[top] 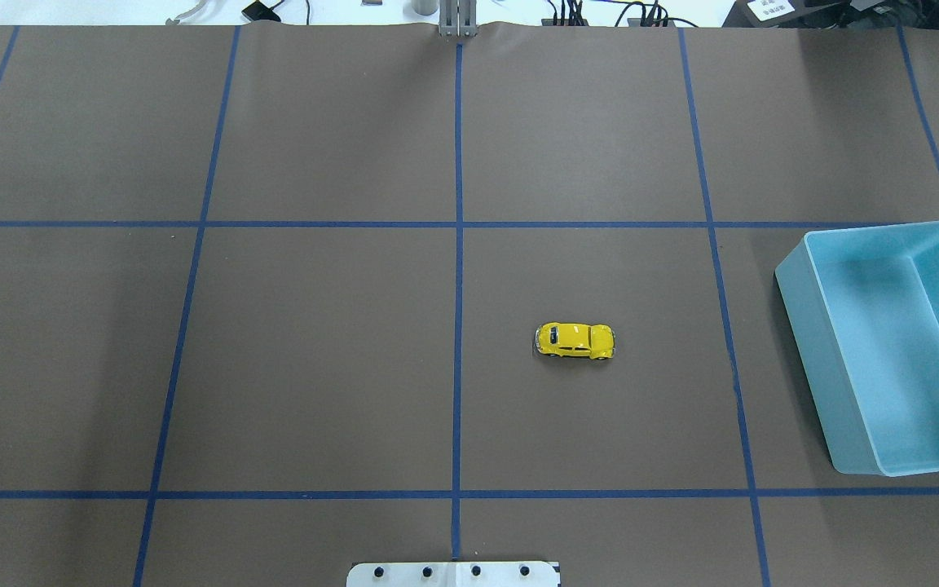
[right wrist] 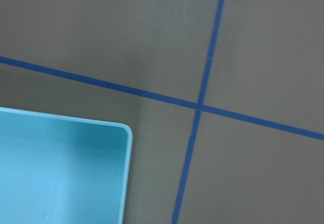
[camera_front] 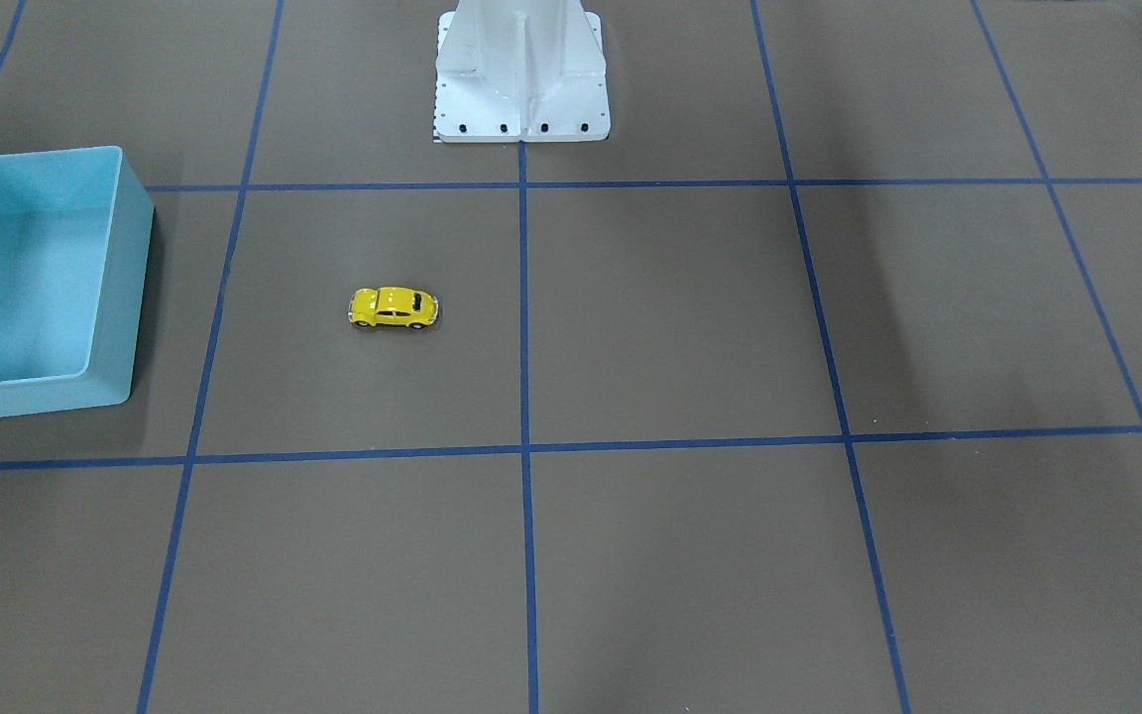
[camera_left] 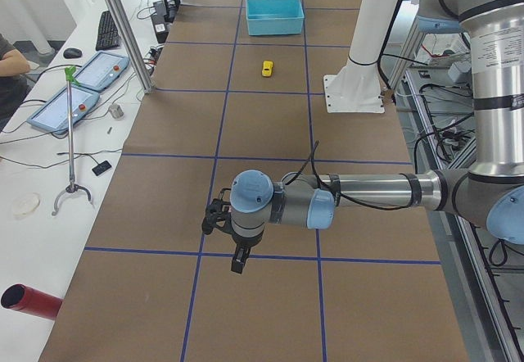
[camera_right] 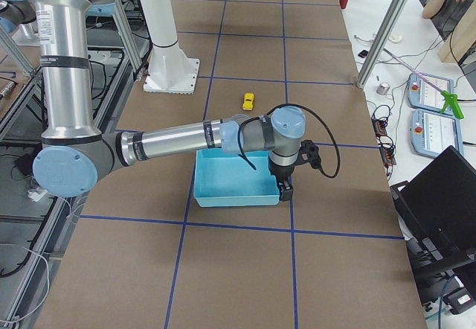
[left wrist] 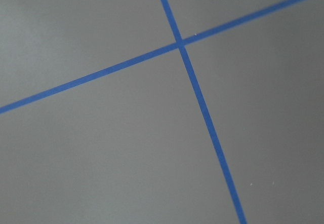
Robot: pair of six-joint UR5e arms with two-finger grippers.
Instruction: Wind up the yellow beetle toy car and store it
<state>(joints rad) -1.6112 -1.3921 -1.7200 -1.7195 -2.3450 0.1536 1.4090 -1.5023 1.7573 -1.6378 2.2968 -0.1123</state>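
1. The yellow beetle toy car [top: 575,340] is a tiny, glossy, bright-yellow car with a rounded, humped body. It has black wheels, a pale silvery trim at each end and a dark window at the end facing away from the light blue bin [top: 822,359].
2. It stands on its wheels on the brown table [top: 315,367], in the middle row of squares marked by blue tape lines [top: 458,244]. It is just on the robot's right of the centre line and lies lengthwise across the table.
3. The car is between the centre line and the bin, well apart from both – nothing touches it.
4. The bin sits open-topped towards the robot's right, well in from the edge of the table, and is far larger than the car.
5. The left pincer [camera_left: 237,260] hangs pointing down over a tape line near the table's left end, far from the car. It shows only in the side view, so I cannot tell how wide it stands, but it has hold of nothing.
6. The right pincer [camera_right: 285,191] hangs by the bin's outer corner – again seen only from the side, so I cannot tell its opening, but it is holding nothing.
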